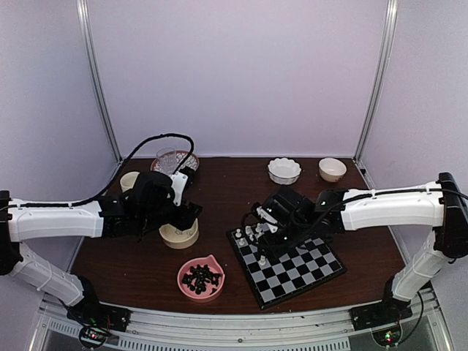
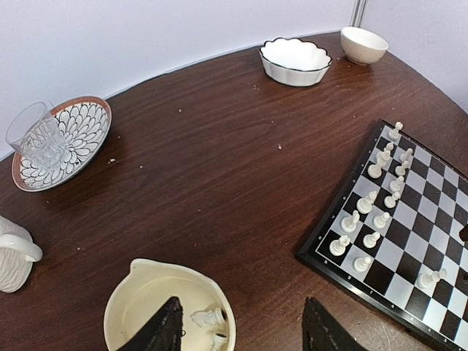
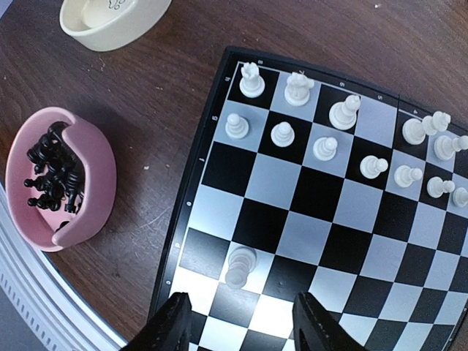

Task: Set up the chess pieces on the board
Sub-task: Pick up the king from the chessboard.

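- The board (image 1: 307, 267) is set on the table right of centre, within the right arm's reach.
- Most white chess pieces (image 3: 281, 134) are stood in 2 rows along the board's far-left edge, 1 to a square, as a starting line-up requires.
- A lone white piece (image 3: 240, 265) stands apart on a pale square near the board's near-left edge; it is judged not yet in its place.
- The right gripper (image 3: 245, 322) is held low over the board just behind that piece, fingers partly spread, with nothing seen between them.
- The left gripper (image 2: 241, 333) is held over the cream bowl (image 2: 139, 289), jaws apart and empty, probably to fetch the few white pieces (image 2: 208, 318) left inside.
- The black pieces (image 3: 51, 172) are kept apart in the pink bowl (image 3: 95, 175), left of the board.
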You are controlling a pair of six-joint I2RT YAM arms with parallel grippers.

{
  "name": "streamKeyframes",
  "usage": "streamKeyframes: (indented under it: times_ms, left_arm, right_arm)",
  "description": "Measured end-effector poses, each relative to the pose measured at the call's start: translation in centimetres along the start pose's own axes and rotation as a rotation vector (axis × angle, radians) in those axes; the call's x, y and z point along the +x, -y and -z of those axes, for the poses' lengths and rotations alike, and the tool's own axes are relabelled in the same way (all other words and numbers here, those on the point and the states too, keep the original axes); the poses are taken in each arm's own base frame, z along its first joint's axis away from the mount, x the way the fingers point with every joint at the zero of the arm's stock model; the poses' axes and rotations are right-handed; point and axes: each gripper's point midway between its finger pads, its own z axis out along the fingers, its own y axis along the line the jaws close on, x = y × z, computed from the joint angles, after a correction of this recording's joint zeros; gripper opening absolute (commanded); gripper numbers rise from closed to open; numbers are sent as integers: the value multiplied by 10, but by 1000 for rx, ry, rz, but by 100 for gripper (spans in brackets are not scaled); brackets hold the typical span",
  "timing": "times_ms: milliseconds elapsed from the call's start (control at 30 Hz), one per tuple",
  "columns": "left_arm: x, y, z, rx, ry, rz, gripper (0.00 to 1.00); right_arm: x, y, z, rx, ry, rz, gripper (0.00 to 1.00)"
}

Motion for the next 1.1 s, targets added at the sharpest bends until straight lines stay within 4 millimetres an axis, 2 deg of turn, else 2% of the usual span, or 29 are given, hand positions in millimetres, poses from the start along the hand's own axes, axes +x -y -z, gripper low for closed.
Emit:
streamKeyframes:
  times_ms: [267,533,1100]
  left_arm:
    - [-1,-1,1,-2,3,1,56]
    - [-1,-1,1,-2,3,0,56]
    - [0,-1,1,-3,1,0,55]
  right_arm:
    - [17,2,-18,21,-79,15,46]
    - [19,-1,-30,22,-113,27,38]
    - [22,-5,-42,27,-147,53,22]
